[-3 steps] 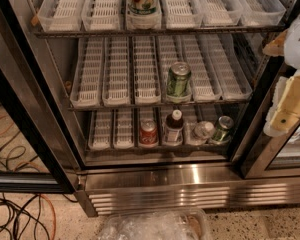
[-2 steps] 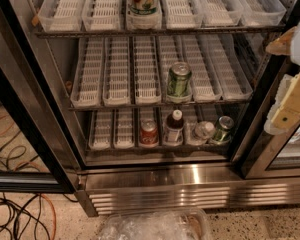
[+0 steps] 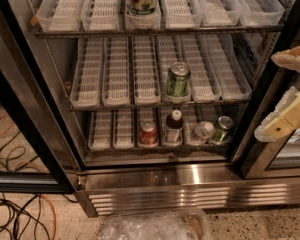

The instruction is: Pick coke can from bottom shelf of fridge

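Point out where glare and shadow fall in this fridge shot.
Camera view: bright glare streaks the vented stainless-steel base; camera view: the bottom white-trayed shelf sits in shade, dimming the small red coke can; camera view: the cream two-finger gripper, at the right edge, is well lit.

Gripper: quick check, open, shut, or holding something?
Gripper: open, holding nothing, at the right edge in front of the fridge, well clear of the coke can.
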`<state>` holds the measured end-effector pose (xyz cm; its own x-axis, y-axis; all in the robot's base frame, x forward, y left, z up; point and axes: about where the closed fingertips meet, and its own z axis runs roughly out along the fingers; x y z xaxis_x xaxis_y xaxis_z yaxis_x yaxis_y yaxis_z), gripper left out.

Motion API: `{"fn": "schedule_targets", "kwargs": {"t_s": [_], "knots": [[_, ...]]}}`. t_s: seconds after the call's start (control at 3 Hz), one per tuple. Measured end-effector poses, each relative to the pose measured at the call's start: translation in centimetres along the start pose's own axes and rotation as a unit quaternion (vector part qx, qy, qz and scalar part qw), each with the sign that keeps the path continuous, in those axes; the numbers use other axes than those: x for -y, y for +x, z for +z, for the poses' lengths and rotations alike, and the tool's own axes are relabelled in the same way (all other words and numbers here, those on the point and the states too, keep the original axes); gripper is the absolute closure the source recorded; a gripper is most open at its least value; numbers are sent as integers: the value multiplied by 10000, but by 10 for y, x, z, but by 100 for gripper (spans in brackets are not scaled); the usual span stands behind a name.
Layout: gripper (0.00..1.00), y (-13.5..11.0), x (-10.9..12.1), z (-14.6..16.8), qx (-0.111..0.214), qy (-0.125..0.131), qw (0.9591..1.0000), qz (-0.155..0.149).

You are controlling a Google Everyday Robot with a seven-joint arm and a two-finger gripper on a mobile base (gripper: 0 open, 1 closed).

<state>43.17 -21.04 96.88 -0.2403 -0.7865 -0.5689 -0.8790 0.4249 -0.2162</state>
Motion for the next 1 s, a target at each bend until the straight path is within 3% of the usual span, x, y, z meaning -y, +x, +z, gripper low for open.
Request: {"fn": "schedule_targets", "kwargs": {"t_s": [0.33,0.67,1.0], "knots": [[0,-3,-17,15,781,270,9963,254],[0,-14,-32,34,1437,605,9872,331],[0,-28,-26,29,1756,797,9805,378]]}}
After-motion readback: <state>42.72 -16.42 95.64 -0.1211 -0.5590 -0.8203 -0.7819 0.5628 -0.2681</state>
